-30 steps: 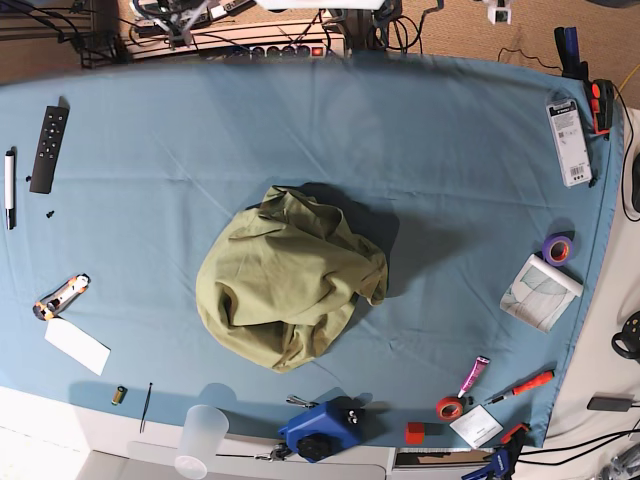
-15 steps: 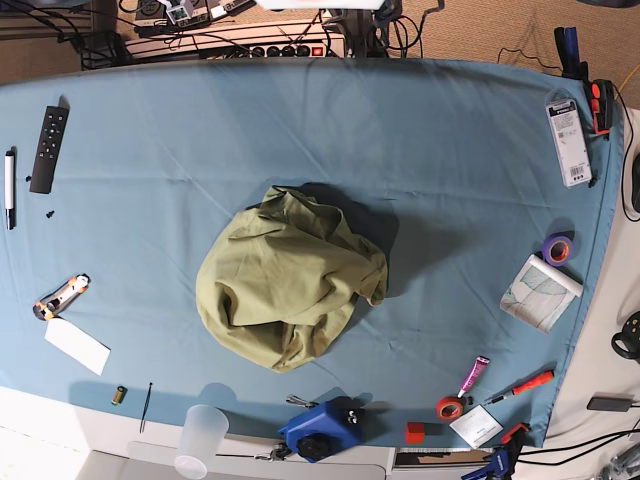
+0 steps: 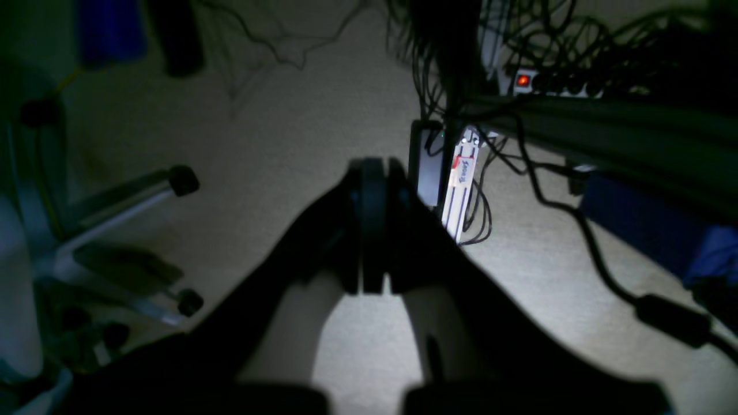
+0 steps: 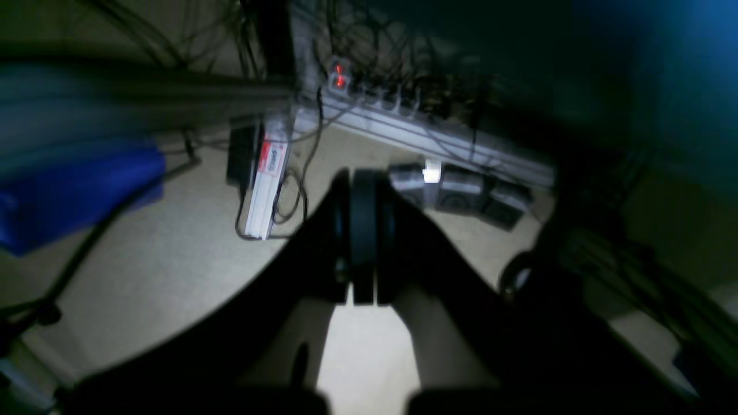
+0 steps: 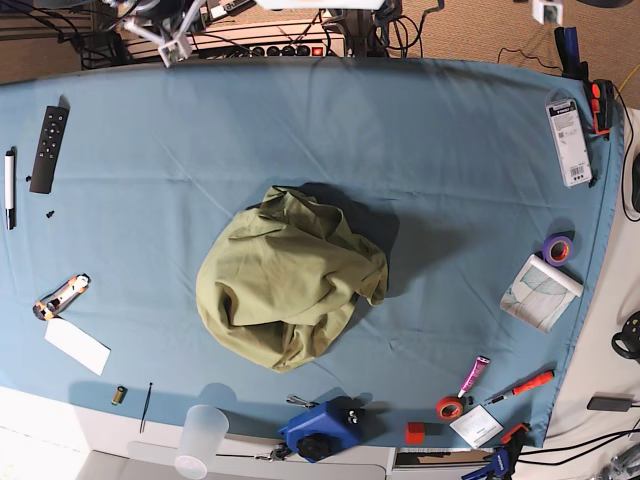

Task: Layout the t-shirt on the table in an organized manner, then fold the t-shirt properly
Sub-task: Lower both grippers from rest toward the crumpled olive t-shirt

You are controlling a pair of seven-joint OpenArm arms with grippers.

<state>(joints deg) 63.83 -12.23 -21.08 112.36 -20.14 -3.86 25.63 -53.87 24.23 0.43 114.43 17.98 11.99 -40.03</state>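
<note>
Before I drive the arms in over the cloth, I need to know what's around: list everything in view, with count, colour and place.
T-shirt: one, olive-green, crumpled mid-table
Table: one, teal-blue cloth cover
Remote: one, black, left edge
Marker: one, black and white, beside the remote
Tape rolls: two, purple at right, red lower right
Screwdriver: one, red handle, lower right
Cup: one, translucent white, bottom edge
Smaller tools and scraps: several, mixed colours, along the edges
Left gripper: one, black, shut, off the table
Right gripper: one, black, shut, off the table
</note>
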